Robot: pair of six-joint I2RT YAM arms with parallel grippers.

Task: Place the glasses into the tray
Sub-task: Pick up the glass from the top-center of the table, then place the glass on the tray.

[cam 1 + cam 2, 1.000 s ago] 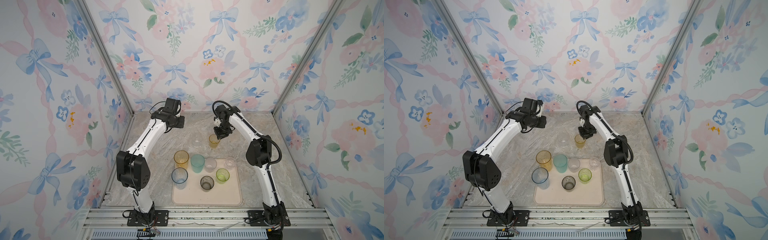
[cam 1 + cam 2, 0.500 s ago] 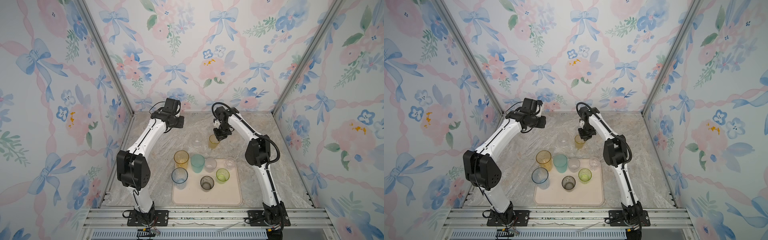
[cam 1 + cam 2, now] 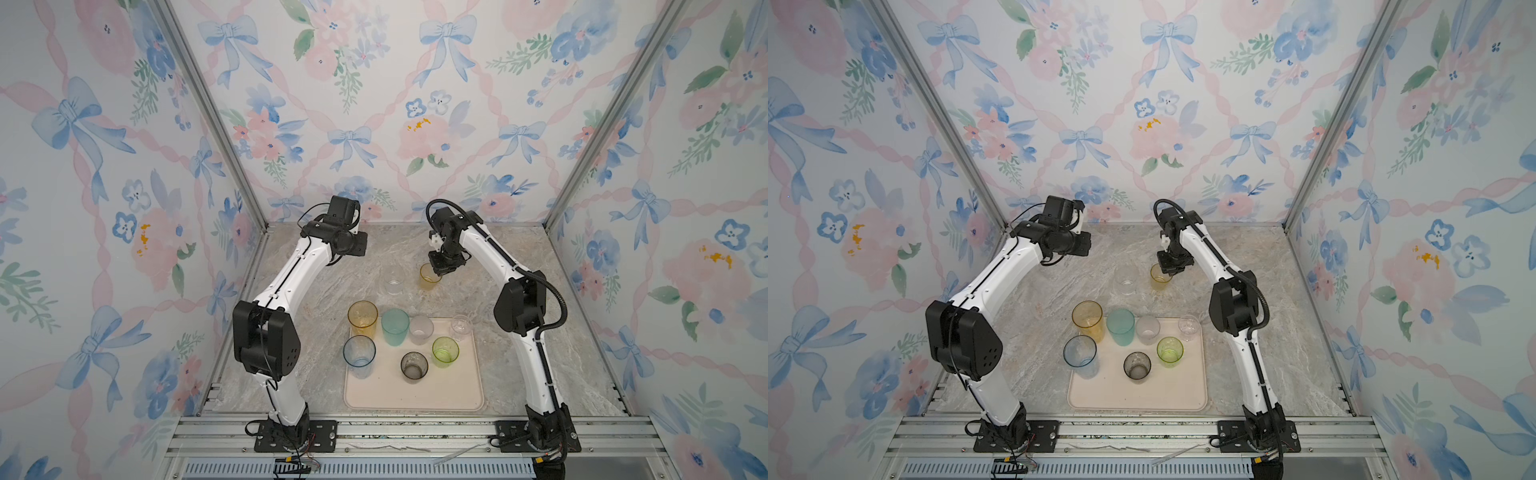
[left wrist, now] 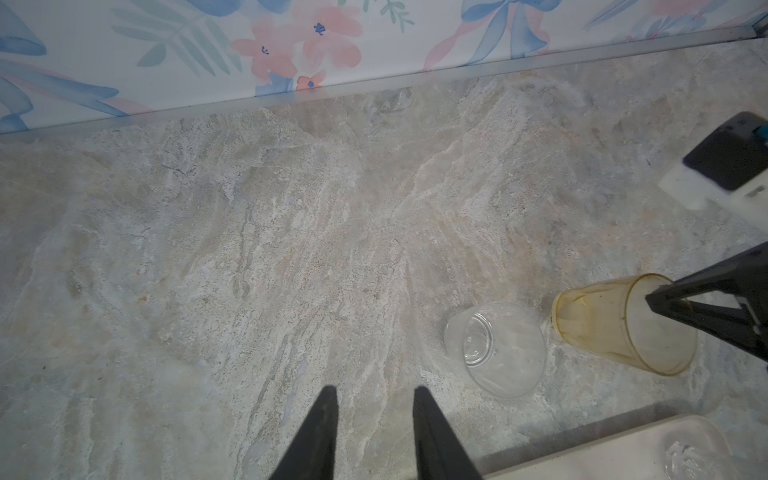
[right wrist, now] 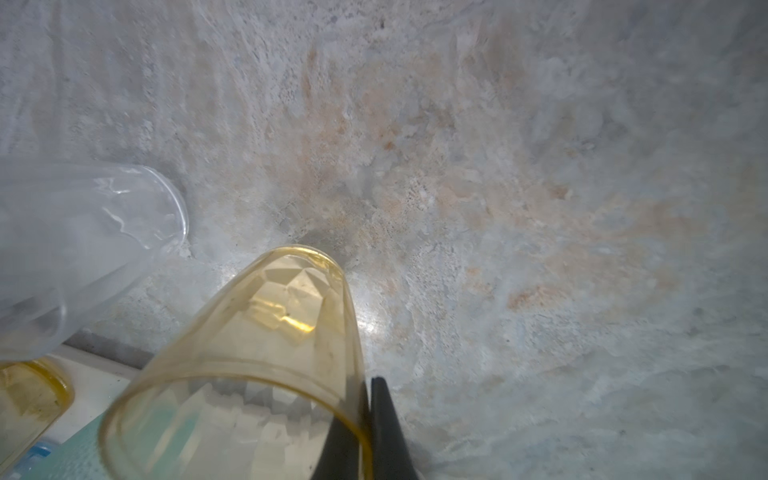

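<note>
The short amber glass (image 3: 429, 277) (image 5: 266, 353) is held just off the marble behind the tray (image 3: 415, 395). My right gripper (image 3: 443, 266) (image 5: 368, 386) is shut on its rim wall, one finger inside and one outside. A small clear glass (image 3: 393, 285) (image 4: 494, 349) stands just left of it. Several glasses stand in the tray: tall amber (image 3: 363, 319), teal (image 3: 395, 326), frosted white (image 3: 421, 328), small clear (image 3: 460, 326), lime green (image 3: 445, 351), smoky grey (image 3: 414, 365) and pale blue (image 3: 359, 353). My left gripper (image 3: 358, 248) (image 4: 376, 390) hangs open and empty over the back left.
The tray's front strip (image 3: 1142, 395) is bare plastic. Floral walls close in the marble table (image 3: 519, 374) on three sides. The metal base rail (image 3: 415, 432) runs along the front edge.
My right gripper has closed on the short amber glass's rim. The left arm and the other glasses have not moved.
</note>
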